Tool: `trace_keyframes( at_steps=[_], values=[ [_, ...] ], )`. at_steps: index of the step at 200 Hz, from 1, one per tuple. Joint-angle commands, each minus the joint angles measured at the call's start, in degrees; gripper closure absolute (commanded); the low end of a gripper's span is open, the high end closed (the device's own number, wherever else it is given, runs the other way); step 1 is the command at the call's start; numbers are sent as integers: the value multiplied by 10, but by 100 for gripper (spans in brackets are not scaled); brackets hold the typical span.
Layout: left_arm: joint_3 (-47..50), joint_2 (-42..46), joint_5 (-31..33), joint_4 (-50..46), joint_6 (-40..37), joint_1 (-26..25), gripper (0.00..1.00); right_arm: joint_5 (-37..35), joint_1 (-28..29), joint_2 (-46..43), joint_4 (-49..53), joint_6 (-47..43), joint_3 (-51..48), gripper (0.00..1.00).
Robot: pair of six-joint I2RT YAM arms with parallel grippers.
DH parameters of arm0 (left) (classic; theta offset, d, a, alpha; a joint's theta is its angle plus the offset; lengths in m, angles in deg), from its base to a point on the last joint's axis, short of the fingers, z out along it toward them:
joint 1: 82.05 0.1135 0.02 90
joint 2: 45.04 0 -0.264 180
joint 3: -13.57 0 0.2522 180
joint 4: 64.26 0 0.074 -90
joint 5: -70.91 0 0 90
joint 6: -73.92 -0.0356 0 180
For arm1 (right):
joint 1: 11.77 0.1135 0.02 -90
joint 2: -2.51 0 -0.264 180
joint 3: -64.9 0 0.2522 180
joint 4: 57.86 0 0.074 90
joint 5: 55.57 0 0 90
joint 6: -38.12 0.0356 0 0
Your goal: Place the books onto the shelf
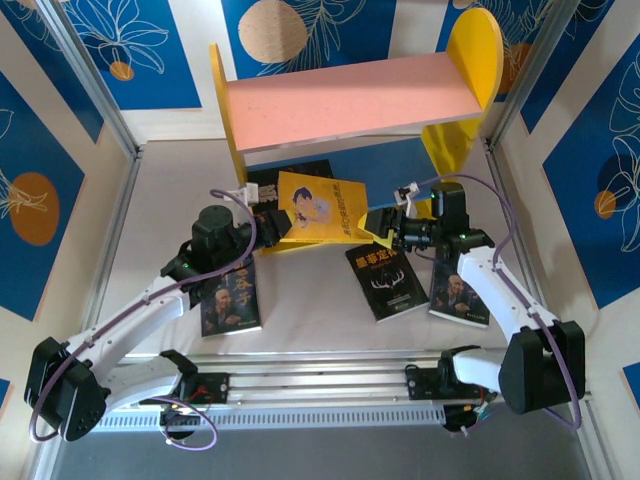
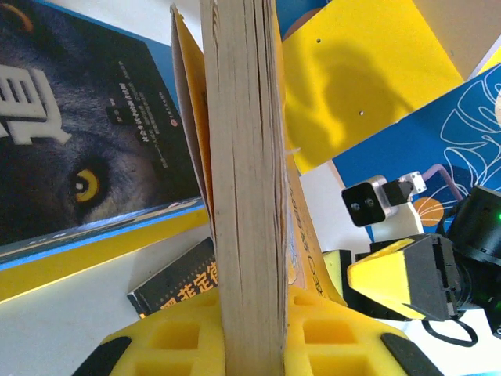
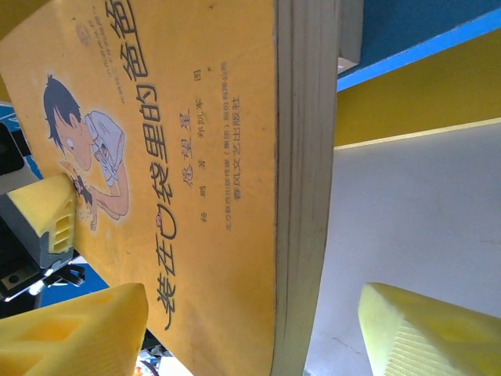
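While the left claw (image 2: 249,333) pinches the yellow book (image 1: 318,208), the right claw (image 3: 252,301) gapes around it.

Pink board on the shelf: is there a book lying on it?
No, the pink board of the shelf has nothing lying on it from one end to the other.

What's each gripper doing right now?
Left gripper: closed on the yellow book.
Right gripper: open, straddling the same book.
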Motion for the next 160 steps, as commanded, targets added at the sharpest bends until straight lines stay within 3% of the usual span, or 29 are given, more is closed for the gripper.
trace_keyframes(
  at_steps=[1,53,90,114,140,160],
  values=[
    [2,10,-12,90,8,-2,100,33,8,11,-33,15,-3,32],
    [32,-4,-8,165,27,-2,100,74,9,25,-109,55,-2,50],
    [49,-20,-9,213,39,-2,100,70,5,24,-127,68,-2,84],
    [53,-27,-11,226,40,-2,100,70,3,24,-132,66,-1,97],
    [49,-32,-5,211,40,-2,100,74,0,24,-135,56,3,100],
    [51,-28,-2,203,38,-2,89,77,-3,24,-128,35,11,100]
  ],
)
